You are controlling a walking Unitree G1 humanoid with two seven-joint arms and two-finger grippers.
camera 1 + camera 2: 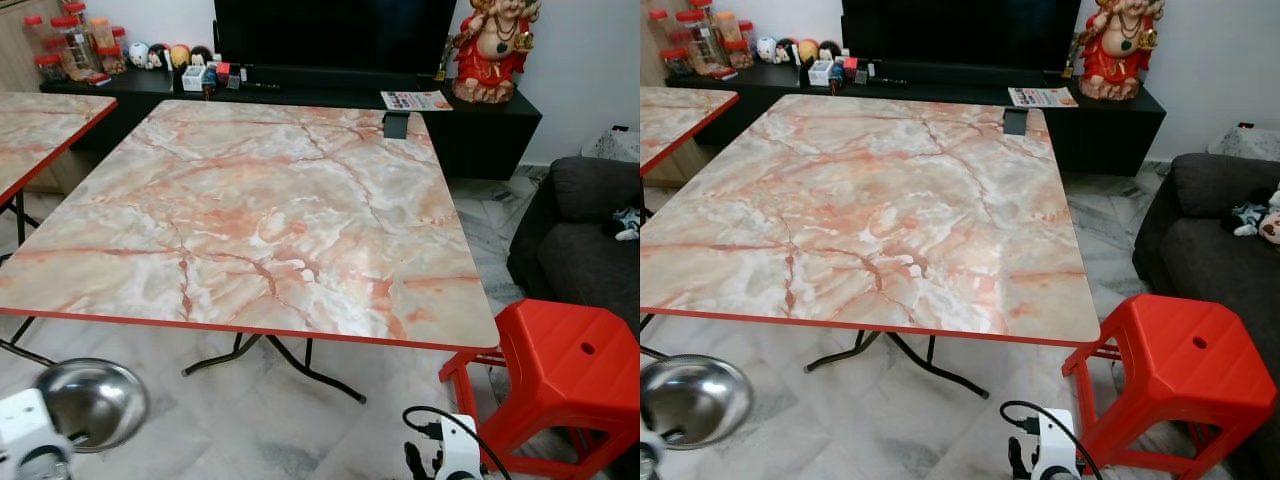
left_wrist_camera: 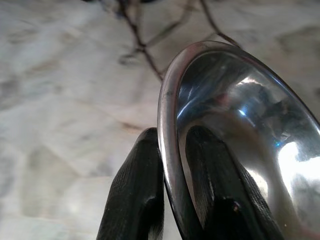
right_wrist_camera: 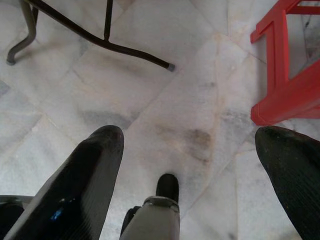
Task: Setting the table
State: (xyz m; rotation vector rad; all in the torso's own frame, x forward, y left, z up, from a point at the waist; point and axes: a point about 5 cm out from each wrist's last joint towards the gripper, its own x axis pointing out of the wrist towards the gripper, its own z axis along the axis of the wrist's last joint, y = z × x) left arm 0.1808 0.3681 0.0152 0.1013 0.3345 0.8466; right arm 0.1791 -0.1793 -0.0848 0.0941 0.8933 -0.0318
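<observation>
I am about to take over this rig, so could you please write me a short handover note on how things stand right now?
Left gripper: shut on the rim of the steel bowl, held high over the floor, short of the table's near edge.
Right gripper: open, holding nothing, hanging over the floor near the red stool.
Marble-top table: nothing set yet; a small dark object sits at its far edge.
Done: bowl picked up.
Left: lift the bowl and set it on the table.

White wrist housings [image 1: 28,425], a looping black cable [image 1: 450,418], and long glossy black fingers [image 3: 80,185].
</observation>
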